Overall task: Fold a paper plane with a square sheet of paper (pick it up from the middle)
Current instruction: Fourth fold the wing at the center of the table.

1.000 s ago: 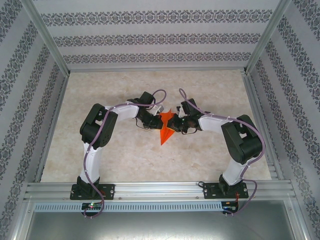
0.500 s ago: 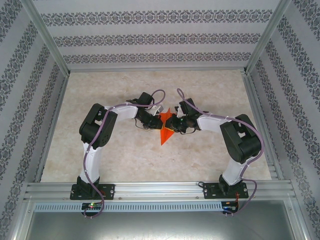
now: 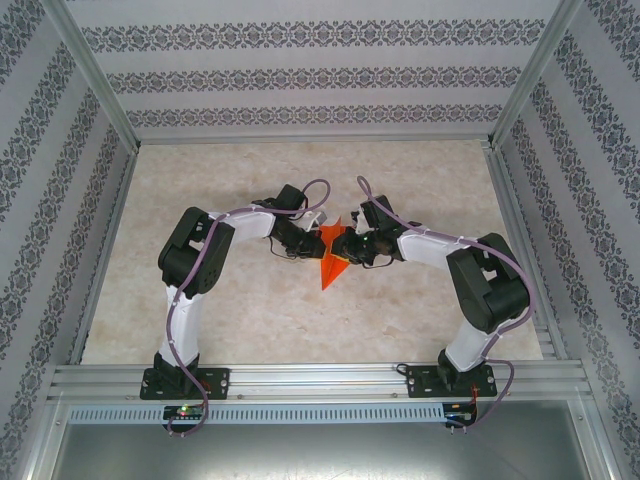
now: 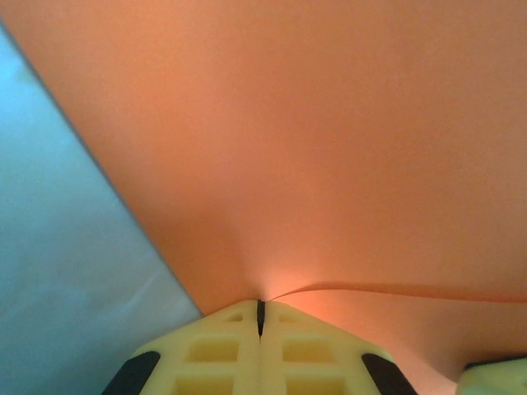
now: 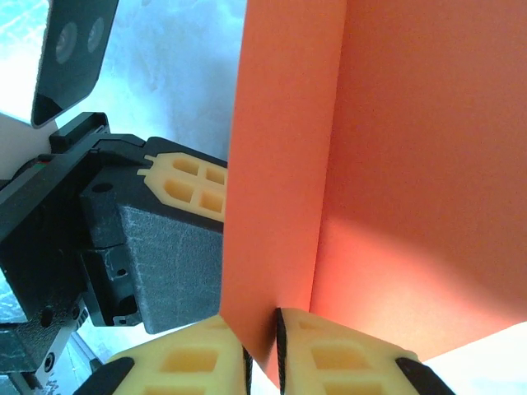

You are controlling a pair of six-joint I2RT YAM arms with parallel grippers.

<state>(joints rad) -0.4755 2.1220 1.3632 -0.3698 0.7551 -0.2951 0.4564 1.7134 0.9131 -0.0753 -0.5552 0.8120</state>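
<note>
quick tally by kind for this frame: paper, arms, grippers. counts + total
Orange paper sheet: 1
Arms: 2 (left arm, right arm)
Grippers: 2 (left gripper, right gripper)
Total: 5

The thin orange-red folded paper sheet (image 3: 328,266) is held over the middle of the pale stone-patterned table (image 3: 430,320), pinched by the left gripper (image 3: 312,240) on its left, with the right gripper (image 3: 346,247) part open around its edge on its right.

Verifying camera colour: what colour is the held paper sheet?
Plain bright orange-red thin paper sheet; left wrist view.
</note>
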